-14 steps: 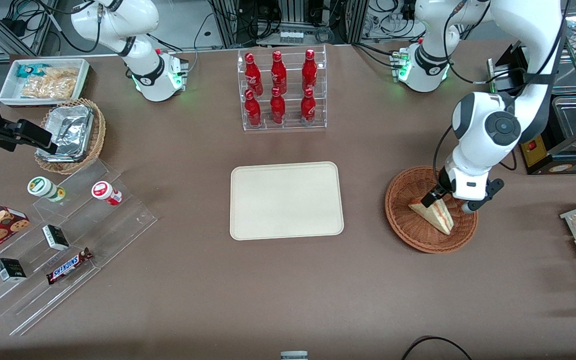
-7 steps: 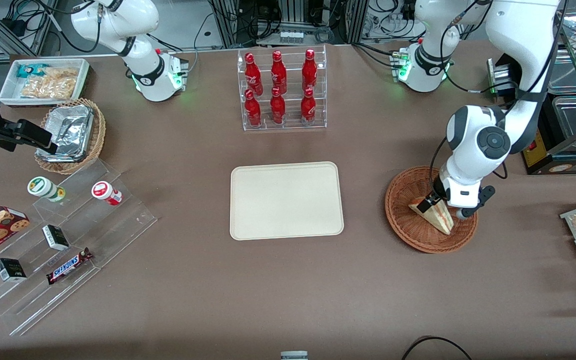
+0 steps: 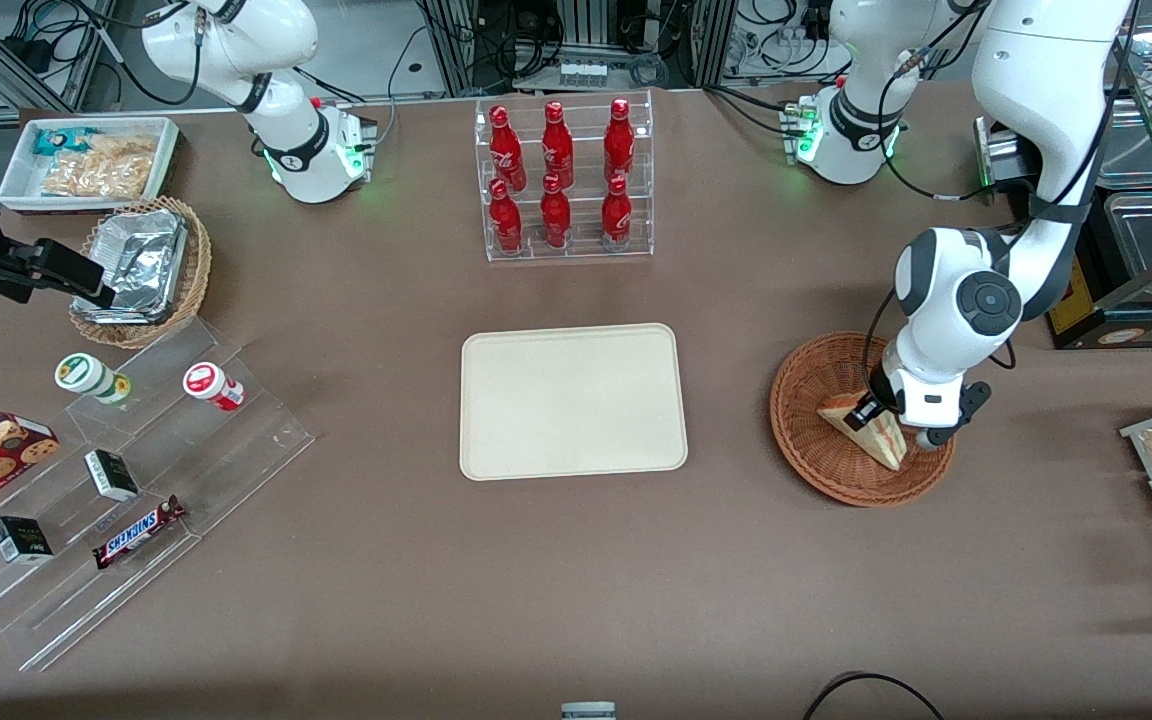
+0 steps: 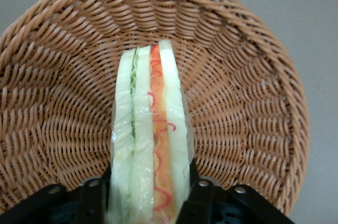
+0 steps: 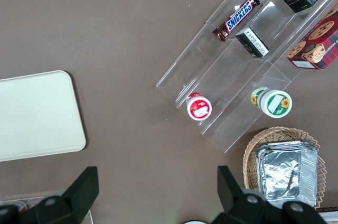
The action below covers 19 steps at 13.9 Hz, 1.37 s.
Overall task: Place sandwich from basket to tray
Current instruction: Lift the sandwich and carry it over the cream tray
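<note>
Black fingers [image 4: 198, 195] of the left arm's gripper [image 3: 886, 418] sit one on each bread face of the sandwich [image 3: 868, 430], clamped on its thick end. The wedge stands on edge in the wicker basket [image 3: 808, 400], its long axis running straight out from the gripper. The tray [image 3: 572, 400] lies well apart, toward the parked arm's end of the table, so the carry goes sideways.

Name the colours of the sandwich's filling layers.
Red-orange and green between pale bread, clearest in the left wrist view: sandwich in the gripper.
</note>
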### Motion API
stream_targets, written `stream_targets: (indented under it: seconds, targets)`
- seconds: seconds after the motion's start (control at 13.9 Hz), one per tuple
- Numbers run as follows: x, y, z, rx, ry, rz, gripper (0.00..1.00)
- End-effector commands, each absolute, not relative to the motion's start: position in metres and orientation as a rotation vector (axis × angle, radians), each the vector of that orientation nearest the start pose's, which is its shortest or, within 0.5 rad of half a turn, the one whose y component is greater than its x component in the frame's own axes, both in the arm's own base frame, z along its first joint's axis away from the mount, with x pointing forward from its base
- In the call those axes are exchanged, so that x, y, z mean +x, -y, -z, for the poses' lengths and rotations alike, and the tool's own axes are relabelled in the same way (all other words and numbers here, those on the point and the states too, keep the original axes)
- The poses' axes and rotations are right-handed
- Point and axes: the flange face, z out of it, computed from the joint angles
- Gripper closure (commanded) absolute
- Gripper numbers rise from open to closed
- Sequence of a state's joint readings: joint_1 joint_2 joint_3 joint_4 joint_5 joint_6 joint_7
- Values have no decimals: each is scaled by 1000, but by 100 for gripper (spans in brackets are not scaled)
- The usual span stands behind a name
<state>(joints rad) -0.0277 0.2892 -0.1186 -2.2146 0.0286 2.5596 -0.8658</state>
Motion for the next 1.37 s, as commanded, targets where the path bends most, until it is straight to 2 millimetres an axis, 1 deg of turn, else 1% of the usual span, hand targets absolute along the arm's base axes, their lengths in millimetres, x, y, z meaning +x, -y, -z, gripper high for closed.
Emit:
stream_targets:
  seconds: [0.0, 0.07, 0.14, 0.22, 0.29, 0.36, 0.43, 0.5, 0.58, 0.65, 0.72, 0.79, 0.86, 0.94, 1.01, 1.08, 1.15, 1.23, 1.3]
  targets:
    - [553, 86, -303, -2981, 1081, 69, 95]
    - [555, 88, -335, -2963, 1064, 33, 95]
    - [562, 96, -364, -2944, 1041, -30, 95]
    - [567, 122, -394, -2940, 974, -92, 95]
    - [572, 144, -415, -2935, 918, -147, 95]
    - [573, 169, -428, -2938, 860, -178, 95]
    - [568, 202, -435, -2949, 771, -202, 95]
    - [562, 232, -437, -2970, 711, -202, 95]
    - [551, 270, -434, -2991, 612, -197, 95]
    - [541, 308, -421, -3003, 518, -207, 95]
    - [536, 345, -417, -3026, 440, -199, 94]
    - [534, 371, -412, -3042, 386, -196, 94]
    - [533, 389, -405, -3048, 352, -203, 93]
    - [523, 415, -390, -3048, 294, -219, 93]
    - [511, 446, -378, -3069, 220, -198, 93]
    - [509, 463, -367, -3100, 190, -166, 93]
    - [508, 477, -351, -3132, 159, -126, 92]
    - [499, 499, -337, -3171, 106, -79, 92]
    - [492, 515, -322, -3195, 77, -51, 92]
